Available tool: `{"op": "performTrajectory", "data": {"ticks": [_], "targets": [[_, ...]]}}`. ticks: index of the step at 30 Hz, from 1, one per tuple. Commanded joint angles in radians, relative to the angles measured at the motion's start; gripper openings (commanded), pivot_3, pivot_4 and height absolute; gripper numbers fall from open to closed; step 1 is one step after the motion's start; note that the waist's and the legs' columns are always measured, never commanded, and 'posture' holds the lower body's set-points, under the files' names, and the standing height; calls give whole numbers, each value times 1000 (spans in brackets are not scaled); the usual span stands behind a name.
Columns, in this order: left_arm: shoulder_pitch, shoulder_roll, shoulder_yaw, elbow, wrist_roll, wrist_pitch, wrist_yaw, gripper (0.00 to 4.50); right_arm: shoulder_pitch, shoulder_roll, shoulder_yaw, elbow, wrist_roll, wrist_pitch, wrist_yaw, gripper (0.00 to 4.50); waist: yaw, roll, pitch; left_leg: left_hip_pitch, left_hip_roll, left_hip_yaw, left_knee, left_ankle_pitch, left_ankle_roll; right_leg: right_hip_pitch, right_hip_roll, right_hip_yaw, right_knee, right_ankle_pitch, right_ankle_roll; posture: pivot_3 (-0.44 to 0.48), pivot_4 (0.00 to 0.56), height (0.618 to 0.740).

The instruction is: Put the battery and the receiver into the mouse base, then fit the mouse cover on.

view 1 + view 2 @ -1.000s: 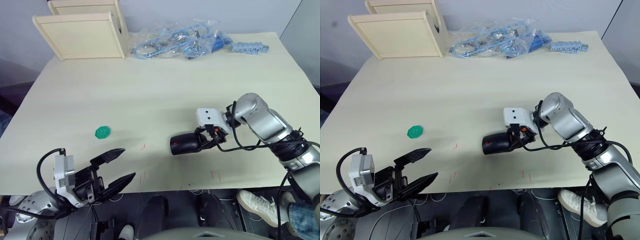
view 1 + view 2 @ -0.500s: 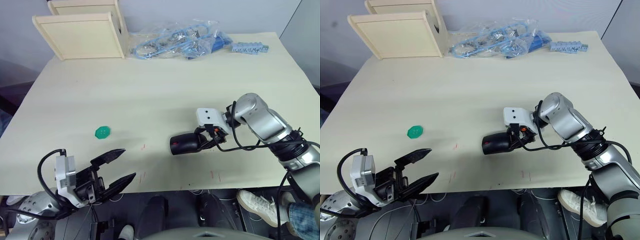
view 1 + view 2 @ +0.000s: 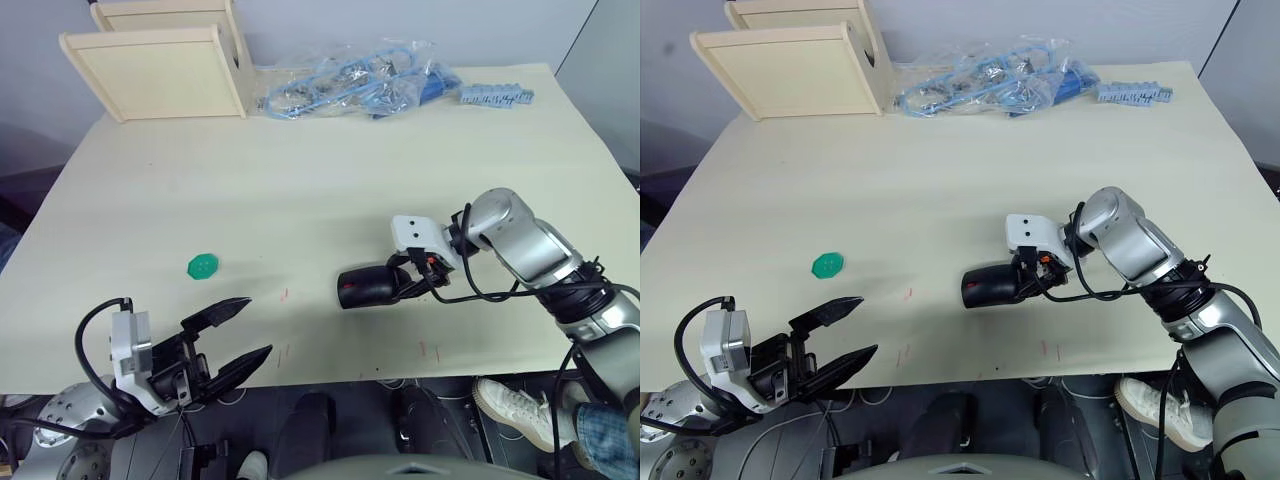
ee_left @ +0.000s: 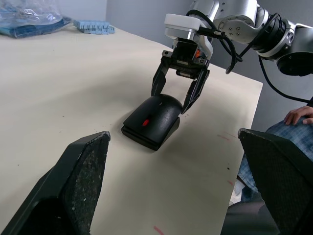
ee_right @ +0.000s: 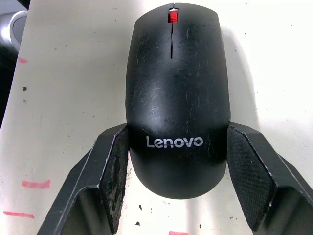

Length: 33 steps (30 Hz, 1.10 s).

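Cover [image 5: 177, 98] sits on the Lenovo mouse; right gripper [image 4: 178, 94] is closed on it, best opening, then lifting straight off; left gripper [image 3: 238, 331] gapes idle.

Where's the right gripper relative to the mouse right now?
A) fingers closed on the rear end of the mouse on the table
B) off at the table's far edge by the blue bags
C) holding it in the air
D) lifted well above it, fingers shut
A: in the right wrist view the right gripper has a finger on each side of the rear of the assembled mouse, with both pads touching it, and the mouse rests on the table.
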Motion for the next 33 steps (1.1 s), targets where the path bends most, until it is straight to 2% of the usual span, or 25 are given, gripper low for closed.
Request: {"op": "performTrajectory", "data": {"ticks": [1, 33], "targets": [[0, 4, 1, -11, -10, -7, -6, 4500, 17, 2, -6, -22, 8, 1, -6, 2776, 0, 0, 0, 0, 0, 0, 0, 0, 0, 0, 0, 0, 0, 0, 0, 0, 150, 740], [9, 4, 0, -13, -6, -5, -2, 4500, 26, -1, 28, -38, -11, 13, -4, 2776, -2, 0, 0, 0, 0, 0, 0, 0, 0, 0, 0, 0, 0, 0, 0, 0, 150, 740]]}}
